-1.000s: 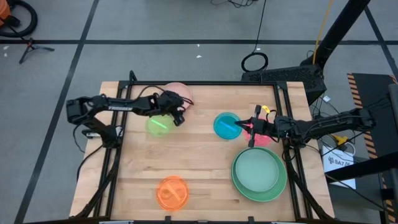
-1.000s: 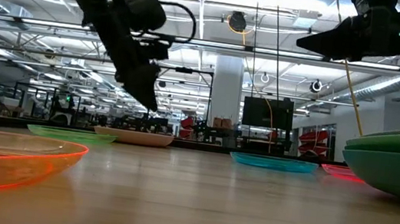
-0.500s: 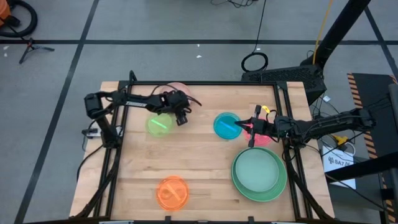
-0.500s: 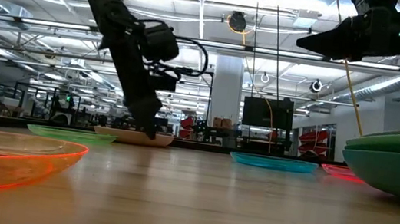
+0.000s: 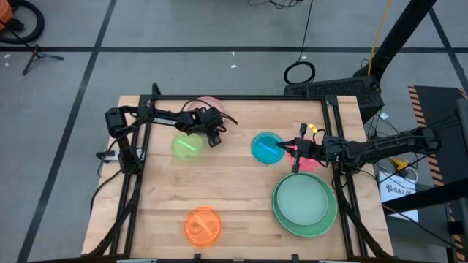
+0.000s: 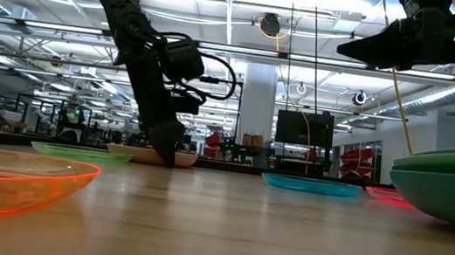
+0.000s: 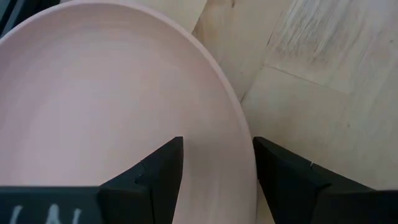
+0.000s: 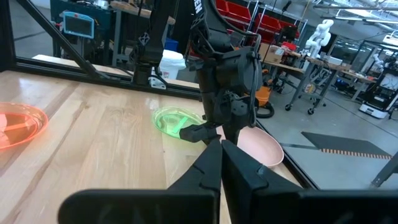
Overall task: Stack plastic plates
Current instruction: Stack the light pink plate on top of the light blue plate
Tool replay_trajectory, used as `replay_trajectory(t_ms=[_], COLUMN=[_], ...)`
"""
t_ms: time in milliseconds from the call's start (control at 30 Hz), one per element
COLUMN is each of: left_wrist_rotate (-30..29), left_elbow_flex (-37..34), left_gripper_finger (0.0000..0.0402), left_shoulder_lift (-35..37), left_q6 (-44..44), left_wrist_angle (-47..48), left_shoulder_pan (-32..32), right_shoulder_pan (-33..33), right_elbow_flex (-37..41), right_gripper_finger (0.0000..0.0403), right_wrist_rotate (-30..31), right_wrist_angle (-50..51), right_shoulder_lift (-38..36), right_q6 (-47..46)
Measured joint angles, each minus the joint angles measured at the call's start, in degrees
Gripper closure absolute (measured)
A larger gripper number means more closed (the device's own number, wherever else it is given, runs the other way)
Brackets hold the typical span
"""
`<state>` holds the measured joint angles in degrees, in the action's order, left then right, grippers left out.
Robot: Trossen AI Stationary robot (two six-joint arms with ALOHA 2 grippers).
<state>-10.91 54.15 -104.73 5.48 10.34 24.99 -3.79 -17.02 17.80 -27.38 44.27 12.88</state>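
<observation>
Dropped onto the round pink plastic plate (image 7: 106,106): left gripper (image 7: 217,163), fingers spread astride its rim. Pickup step; next, close and lift. Right gripper (image 5: 295,155) clenched, idle above red plate (image 5: 310,162).

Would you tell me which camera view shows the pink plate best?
The left wrist view: the pink plate fills it, rim between the open left gripper fingers. High view partly hides it behind the arm; low view shows its edge; right wrist view shows part.
</observation>
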Motion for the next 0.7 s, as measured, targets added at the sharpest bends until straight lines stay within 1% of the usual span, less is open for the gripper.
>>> replay_trajectory(t_ms=[67,133,367,500,633,700], left_wrist_rotate=[0.0,0.2,0.9,0.5,-0.6,-2.4], left_elbow_flex=[0.0,0.0,-0.1,-0.1,-0.2,-0.2], left_gripper_finger=[0.0202,0.0213,0.0289,0.0323,0.0345,0.0349], left_shoulder_lift=[0.0,-0.1,-0.2,-0.2,-0.3,-0.3], left_q6=[0.0,-0.1,-0.7,-1.1,-1.1,-1.1], left_wrist_angle=[0.0,0.0,-0.1,-0.3,-0.2,-0.2], left_shoulder_pan=[0.0,0.0,0.0,-0.2,-0.9,-1.6], right_shoulder_pan=[0.0,0.0,0.0,0.0,0.0,0.0], right_elbow_flex=[0.0,0.0,0.0,0.0,0.0,0.0], right_gripper_finger=[0.0401,0.0401,0.0401,0.0401,0.0401,0.0401], right_wrist_rotate=[0.0,0.0,0.0,0.0,0.0,0.0], right_wrist_angle=[0.0,0.0,0.3,0.4,0.4,0.5], right_shoulder_lift=[0.0,0.0,0.0,0.0,0.0,0.0], right_q6=[0.0,0.0,0.0,0.0,0.0,0.0])
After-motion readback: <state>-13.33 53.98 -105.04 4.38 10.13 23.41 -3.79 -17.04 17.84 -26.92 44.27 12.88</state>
